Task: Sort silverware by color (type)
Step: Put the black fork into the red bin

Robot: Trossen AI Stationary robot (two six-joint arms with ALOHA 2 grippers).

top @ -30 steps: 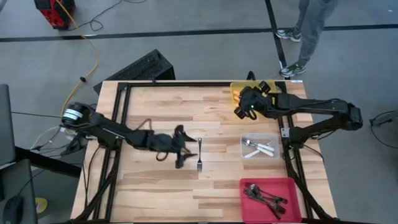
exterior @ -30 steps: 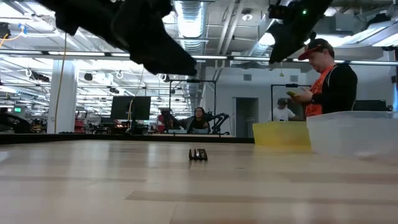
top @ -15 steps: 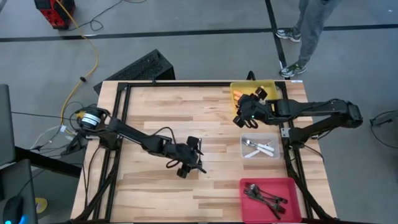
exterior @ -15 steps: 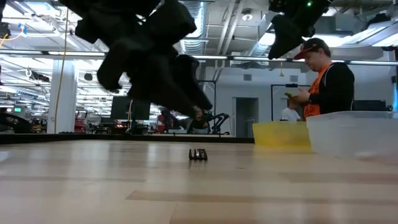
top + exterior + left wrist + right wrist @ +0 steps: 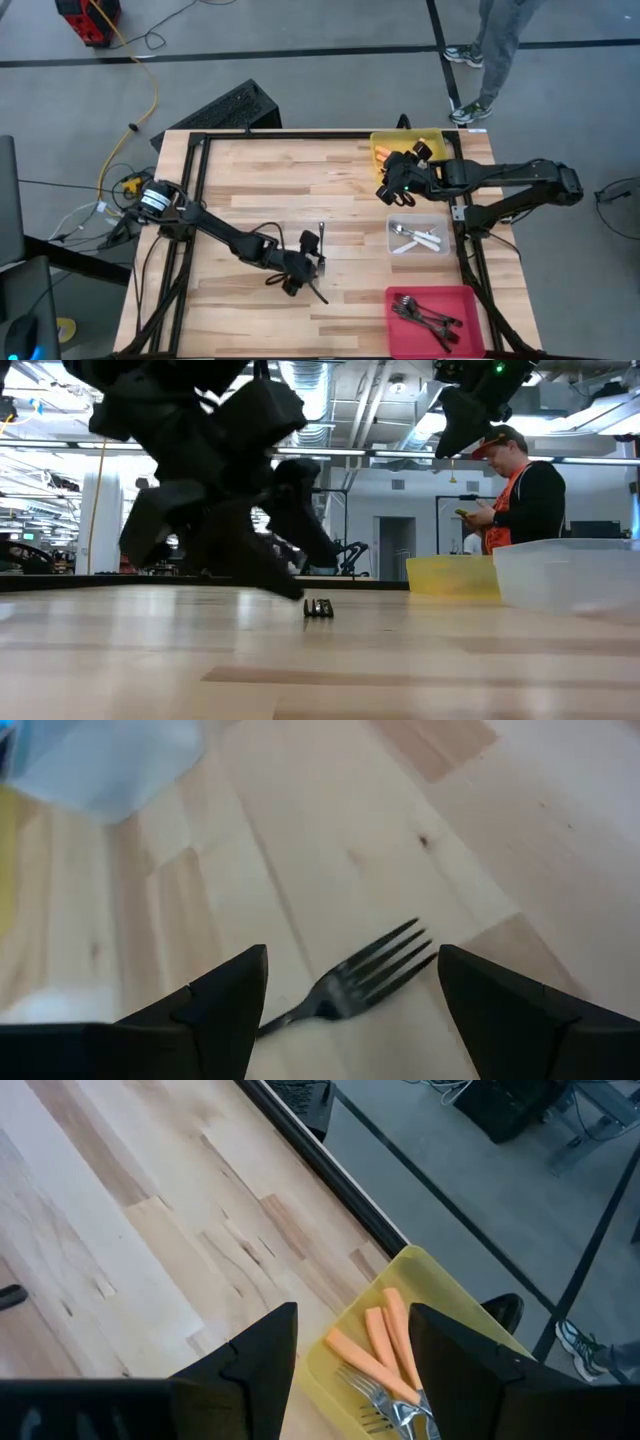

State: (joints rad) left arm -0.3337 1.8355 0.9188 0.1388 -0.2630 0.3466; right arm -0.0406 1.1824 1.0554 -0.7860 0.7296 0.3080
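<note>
One dark fork [image 5: 321, 238] lies flat on the wooden table near its middle. Its tines [image 5: 385, 958] show in the left wrist view, and it shows end-on in the low view [image 5: 318, 608]. My left gripper [image 5: 308, 272] hangs low over the fork's tine end, open. Its fingers [image 5: 350, 956] stand on either side of the tines without touching them. My right gripper [image 5: 395, 185] hovers open and high beside the yellow bin [image 5: 382, 146]. That bin holds orange sticks and silver cutlery [image 5: 375, 1342].
A clear bin [image 5: 440, 225] with white-handled cutlery stands at the right. A red bin [image 5: 400, 295] with dark forks stands at the near right corner. A black frame [image 5: 200, 140] edges the table. A person [image 5: 525, 485] stands beyond the far right corner.
My left gripper has gone down and toward the table's near right, onto the dark fork's tine end. It has rolled about its own axis as it went, and it has stayed open. My right gripper has swung a little away from the yellow bin toward the near edge.
</note>
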